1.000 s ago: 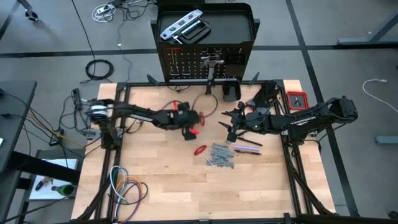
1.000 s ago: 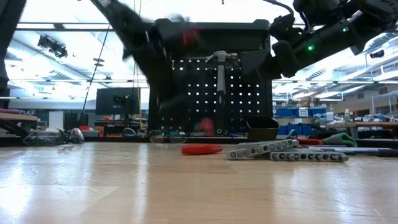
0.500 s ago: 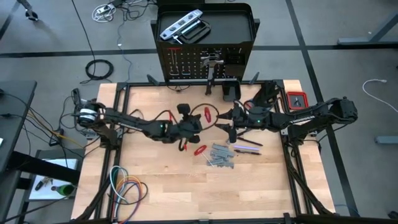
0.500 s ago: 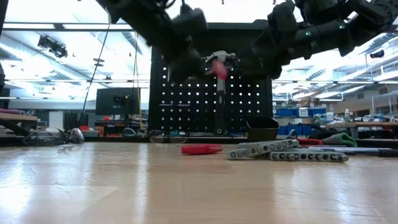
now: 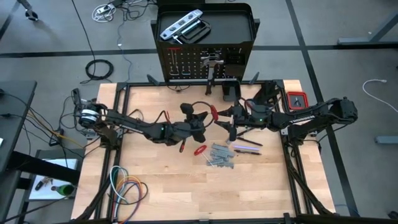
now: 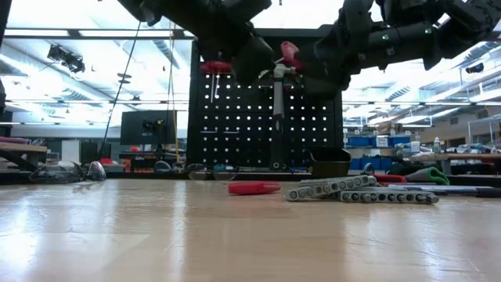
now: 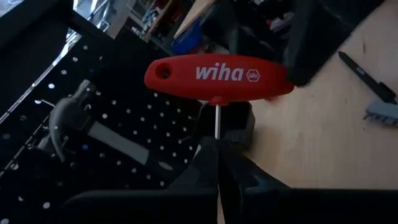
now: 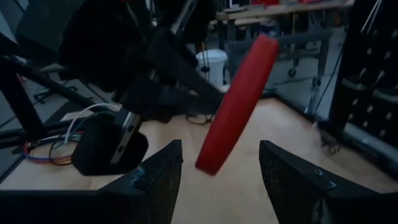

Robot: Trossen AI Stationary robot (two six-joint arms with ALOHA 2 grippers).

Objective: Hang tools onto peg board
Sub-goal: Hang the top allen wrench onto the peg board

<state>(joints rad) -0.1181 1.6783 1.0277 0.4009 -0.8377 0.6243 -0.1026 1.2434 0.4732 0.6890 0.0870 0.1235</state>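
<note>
Left pincer [image 5: 200,119] now nearer open right pincer [image 5: 229,118], clenched on red T-handle key [image 7: 217,76].

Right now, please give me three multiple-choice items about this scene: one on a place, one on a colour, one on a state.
1. Where is the hammer?
A. on the peg board
B. on the table
C. in the right gripper

2. What colour is the T-handle of the tool held by the left gripper?
A. blue
B. red
C. yellow

3. How is the right gripper?
A. shut on a wrench
B. shut, empty
C. open

Answers: 1 A, it hangs against the holes. 2 B, left wrist view shows red. 3 C, its fingers stand apart around the handle.
</note>
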